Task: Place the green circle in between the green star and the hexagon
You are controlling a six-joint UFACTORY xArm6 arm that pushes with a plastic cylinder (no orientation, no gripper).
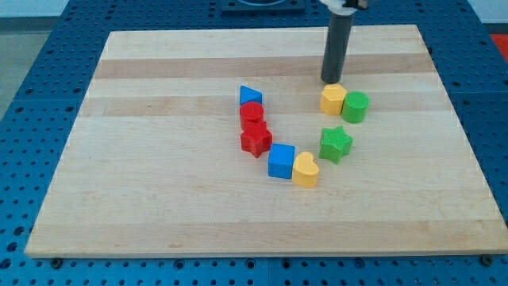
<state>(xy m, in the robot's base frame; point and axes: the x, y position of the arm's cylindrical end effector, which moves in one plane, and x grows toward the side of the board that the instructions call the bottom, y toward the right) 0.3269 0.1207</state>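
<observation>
The green circle (pixel 355 106) sits right of centre, touching the right side of the yellow hexagon (pixel 332 100). The green star (pixel 336 144) lies just below them, a small gap away. My tip (pixel 330 81) is at the end of the dark rod, right at the top edge of the yellow hexagon, up and to the left of the green circle.
A blue triangle (pixel 249 96), a red circle (pixel 252 114) and a red star (pixel 255 140) form a column at centre. A blue square (pixel 281 161) and a yellow heart (pixel 305 170) lie below. The wooden board (pixel 159 199) rests on a blue perforated table.
</observation>
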